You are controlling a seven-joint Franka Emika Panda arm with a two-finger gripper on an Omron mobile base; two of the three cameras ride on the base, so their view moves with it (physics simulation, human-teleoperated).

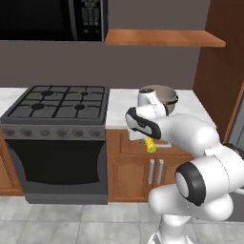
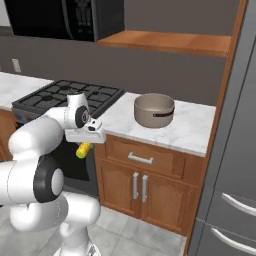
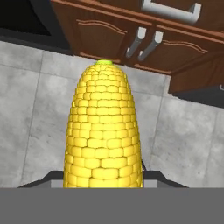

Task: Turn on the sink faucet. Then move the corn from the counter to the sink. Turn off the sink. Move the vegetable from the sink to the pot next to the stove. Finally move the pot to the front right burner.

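The gripper (image 2: pixel 84 145) clamps the corn (image 2: pixel 83 149) between its fingers, green end down, in front of the counter (image 2: pixel 195 131), left of the pot (image 2: pixel 154 110).

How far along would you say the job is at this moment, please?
Looks done so far: the corn is off the counter and held in the gripper, hanging in front of the cabinet doors. Whether it was rinsed cannot be told. In hand: holding it still, short of the pot beside the stove. Left: drop the corn into the pot, then move the pot to the front right burner.
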